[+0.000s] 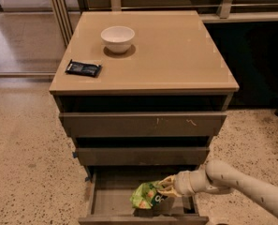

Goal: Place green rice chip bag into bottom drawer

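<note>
The green rice chip bag [145, 196] is crumpled, lime green with a dark patch, and hangs above the open bottom drawer [108, 198] near its front right part. My gripper [164, 187] comes in from the right on a pale arm and its fingers are closed on the bag's right edge. The bag hangs from my gripper above the drawer's grey tray. The drawer is pulled out below the two upper drawers.
A white bowl [117, 38] and a small flat dark packet [84, 68] lie on the cabinet top [176, 55]. The top drawer front [143, 124] has pale scratch marks; the middle drawer [141, 155] is below it. Speckled floor lies around the cabinet.
</note>
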`<state>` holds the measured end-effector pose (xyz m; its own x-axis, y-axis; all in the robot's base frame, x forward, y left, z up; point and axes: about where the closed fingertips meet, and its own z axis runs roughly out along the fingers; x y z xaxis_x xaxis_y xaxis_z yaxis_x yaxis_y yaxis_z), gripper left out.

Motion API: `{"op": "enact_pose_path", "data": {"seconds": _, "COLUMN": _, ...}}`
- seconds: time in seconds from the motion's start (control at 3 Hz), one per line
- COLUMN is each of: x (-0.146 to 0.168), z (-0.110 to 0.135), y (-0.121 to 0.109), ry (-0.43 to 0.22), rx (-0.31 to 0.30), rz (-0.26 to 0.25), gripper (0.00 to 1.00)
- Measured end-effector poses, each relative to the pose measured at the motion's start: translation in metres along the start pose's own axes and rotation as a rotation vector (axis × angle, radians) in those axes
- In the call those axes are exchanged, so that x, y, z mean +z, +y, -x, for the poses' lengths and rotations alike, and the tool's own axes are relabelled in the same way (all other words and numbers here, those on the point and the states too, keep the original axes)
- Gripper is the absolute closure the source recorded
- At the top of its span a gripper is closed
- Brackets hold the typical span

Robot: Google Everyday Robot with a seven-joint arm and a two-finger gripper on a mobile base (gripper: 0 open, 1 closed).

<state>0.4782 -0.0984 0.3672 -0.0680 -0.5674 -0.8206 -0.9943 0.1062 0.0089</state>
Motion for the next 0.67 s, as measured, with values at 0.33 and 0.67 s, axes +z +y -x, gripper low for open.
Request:
{"op": "enact_pose_path", "data": {"seconds": 0.33, "x": 0.0254, "z": -0.0374, "y": -0.033, "ry": -0.036, "rx": -0.064, "rz": -0.033, "gripper": 1.0}}
{"op": "enact_pose_path", "data": {"seconds": 0.67, "x": 0.0255, "z": -0.0373, "y": -0.0327, "ry": -0.036, "rx": -0.064, "rz": -0.032, "gripper": 1.0}}
